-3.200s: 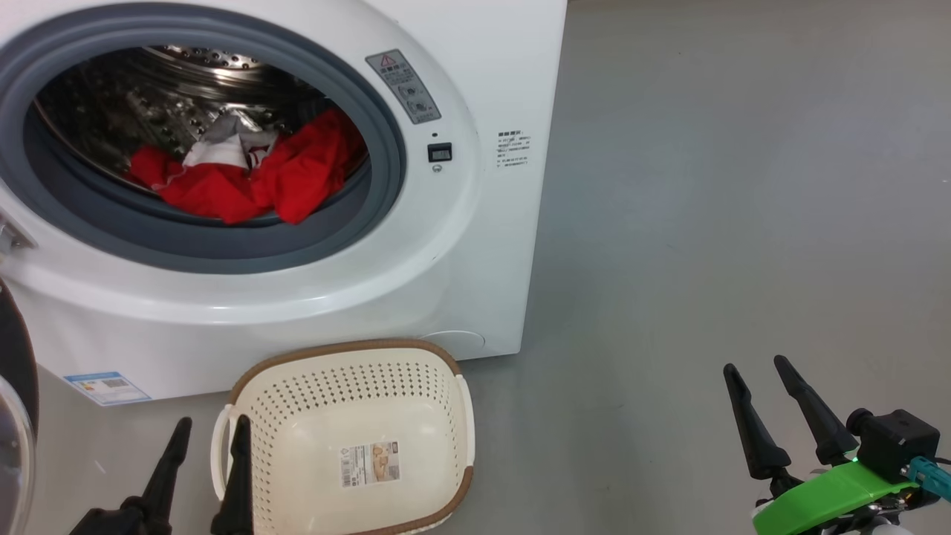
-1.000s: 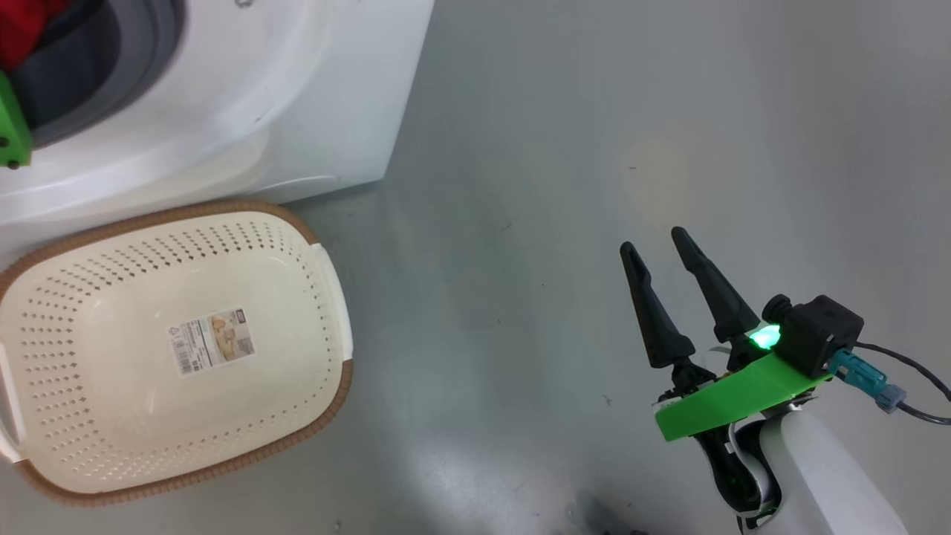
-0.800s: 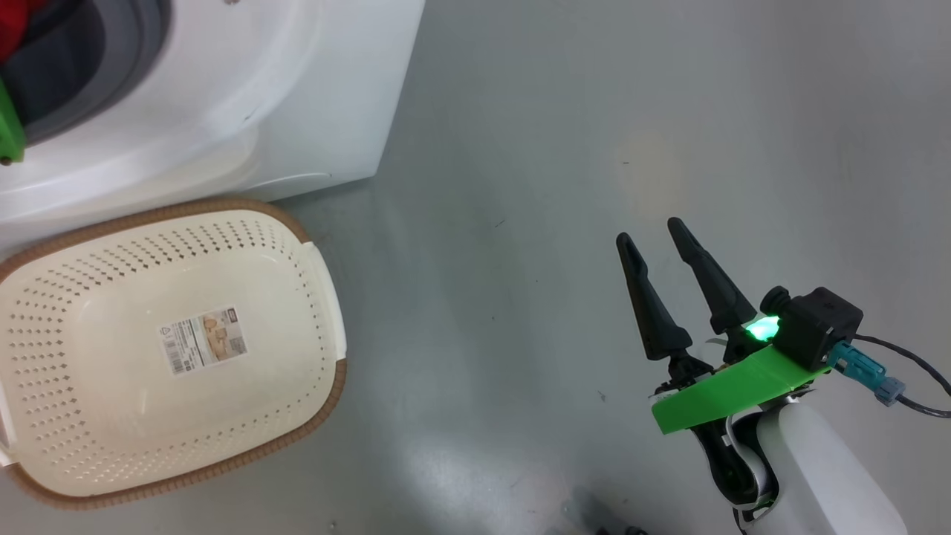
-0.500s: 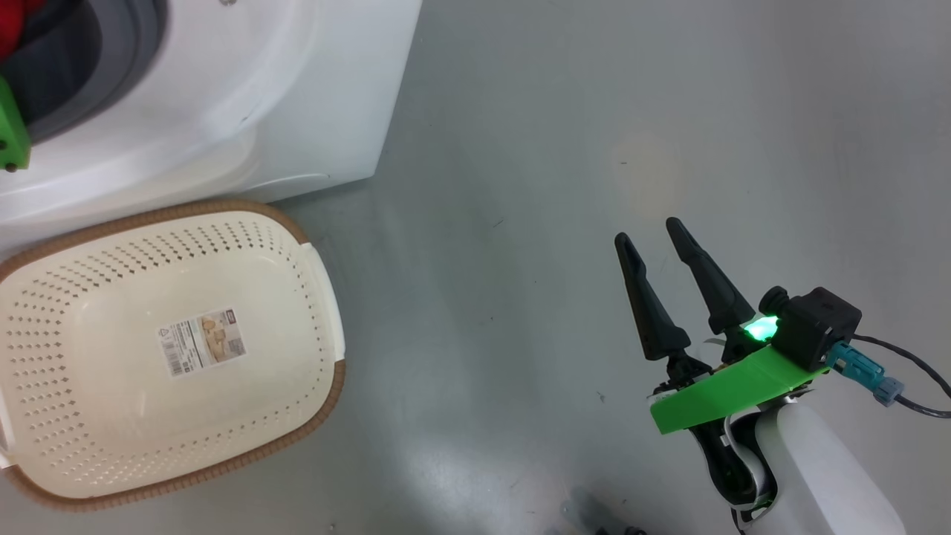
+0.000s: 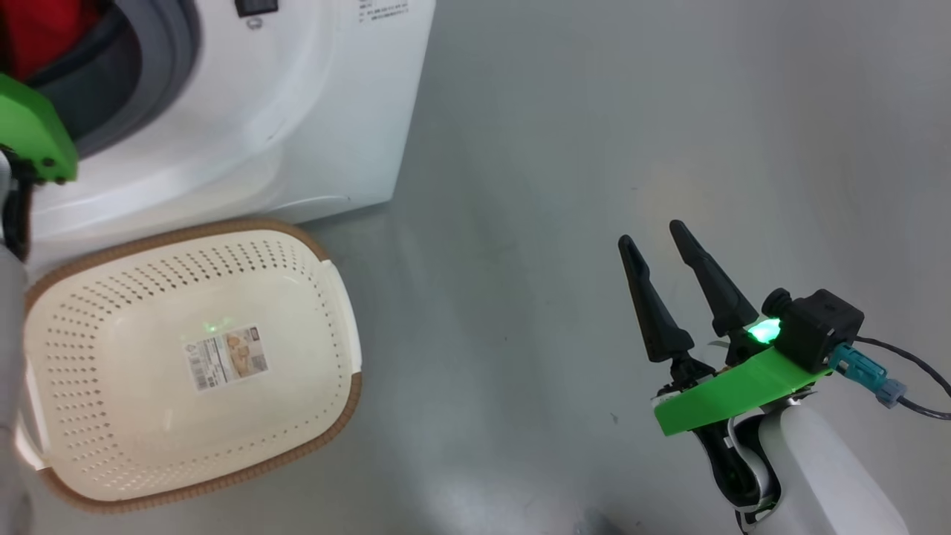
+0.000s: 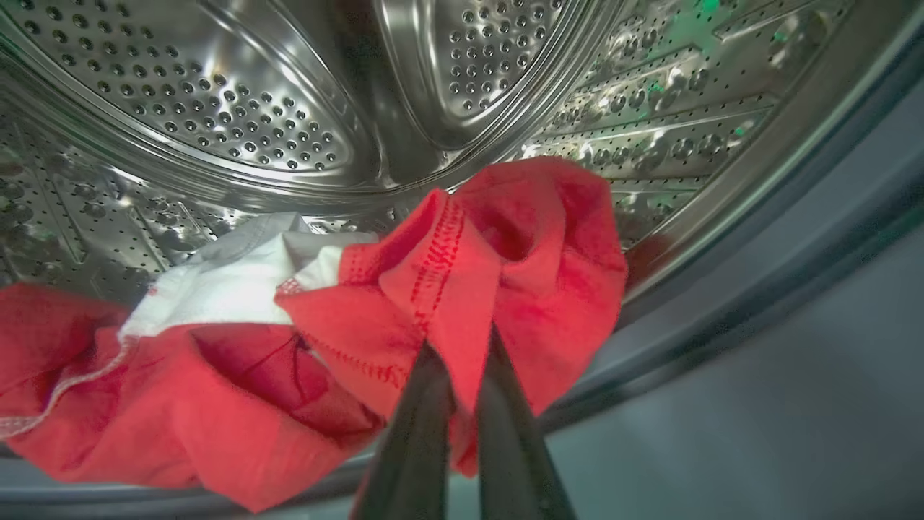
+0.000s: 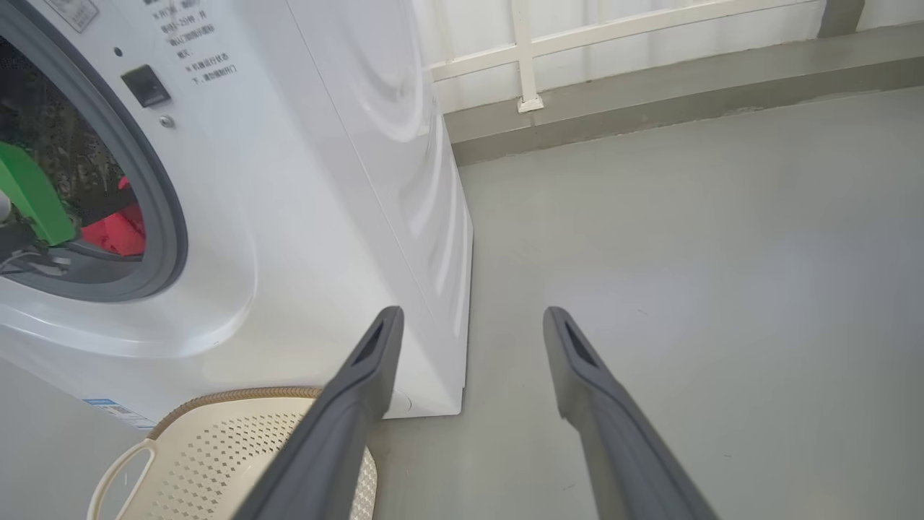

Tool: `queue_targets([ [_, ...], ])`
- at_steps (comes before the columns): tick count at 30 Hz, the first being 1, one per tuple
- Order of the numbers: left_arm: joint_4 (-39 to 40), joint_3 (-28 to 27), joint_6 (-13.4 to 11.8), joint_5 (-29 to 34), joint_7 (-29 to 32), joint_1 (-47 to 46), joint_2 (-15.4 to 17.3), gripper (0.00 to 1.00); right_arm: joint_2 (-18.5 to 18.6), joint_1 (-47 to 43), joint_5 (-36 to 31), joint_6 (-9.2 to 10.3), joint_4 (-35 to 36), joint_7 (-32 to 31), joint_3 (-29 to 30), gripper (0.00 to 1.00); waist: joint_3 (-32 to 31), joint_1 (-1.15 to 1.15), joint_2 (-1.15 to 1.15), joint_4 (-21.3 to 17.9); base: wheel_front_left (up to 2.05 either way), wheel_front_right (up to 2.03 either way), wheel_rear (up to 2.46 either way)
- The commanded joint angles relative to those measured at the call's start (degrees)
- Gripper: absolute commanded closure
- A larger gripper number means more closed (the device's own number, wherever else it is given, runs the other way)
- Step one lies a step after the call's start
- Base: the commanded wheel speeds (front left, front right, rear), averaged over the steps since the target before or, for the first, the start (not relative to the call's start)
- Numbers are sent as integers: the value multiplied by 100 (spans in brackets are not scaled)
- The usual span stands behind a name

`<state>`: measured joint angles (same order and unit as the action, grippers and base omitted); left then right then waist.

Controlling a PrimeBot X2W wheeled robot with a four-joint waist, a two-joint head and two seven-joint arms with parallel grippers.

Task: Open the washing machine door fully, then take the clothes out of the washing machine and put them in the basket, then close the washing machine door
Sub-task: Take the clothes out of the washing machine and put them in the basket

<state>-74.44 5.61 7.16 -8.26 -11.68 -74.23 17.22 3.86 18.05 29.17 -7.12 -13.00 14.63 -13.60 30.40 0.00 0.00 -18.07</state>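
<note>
a: left to right. left gripper point(image 6: 462, 345) is inside the steel drum point(image 6: 238, 108), jaws pinched tight on a fold of the red garment point(image 6: 520, 289) beside its stitched hem. the clothes point(image 6: 180, 390) lie low at the drum's front, against the grey gasket point(image 6: 765, 274).
b: bite deep enough?
a: looks like a folded layer between the fingers, not just an edge. i'd call it ok. the white piece point(image 6: 231, 274) is bunched into the same heap, so it may drag along.
b: then lift slow, up and over the gasket lip, not straight out. soft knit will likely catch on the rubber and stretch. the perforated steel looks smooth, less worry there.
a: agreed. next over is the basket point(image 5: 96, 327), on the floor right under the washing machine point(image 5: 312, 126) front. touching it or just beside, can't tell. nothing in it but a sticker point(image 5: 226, 358).
b: light perforated plastic, rounded corners, brown woven-look rim. release over the middle, or a trailing end hangs over the rim.
a: far right, right gripper point(image 5: 652, 234): jaws wide apart, nothing between them, over bare grey floor point(image 5: 535, 186), well apart from the basket.
b: fine, leave it clear of the swing path.
</note>
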Motion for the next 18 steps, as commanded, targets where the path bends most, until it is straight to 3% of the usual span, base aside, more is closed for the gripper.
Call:
queue_targets([
  [1, 150, -100, 3, -101, -161, 138, 169, 100, 87, -141, -7, -36, 99, 37, -60, 0, -167, 0, 0, 111, 0, 0, 0],
  [6, 541, -221, -140, -235, -322, 536, 90, 100, 156, -251, -27, -36, 81, 37, -51, 0, -433, 0, 0, 218, 0, 0, 0],
  [18, 2780, -742, -307, -332, -330, 2119, -127, 100, 340, -548, -72, -36, 105, 37, 101, 0, -974, 0, 0, 492, 0, 0, 0],
])
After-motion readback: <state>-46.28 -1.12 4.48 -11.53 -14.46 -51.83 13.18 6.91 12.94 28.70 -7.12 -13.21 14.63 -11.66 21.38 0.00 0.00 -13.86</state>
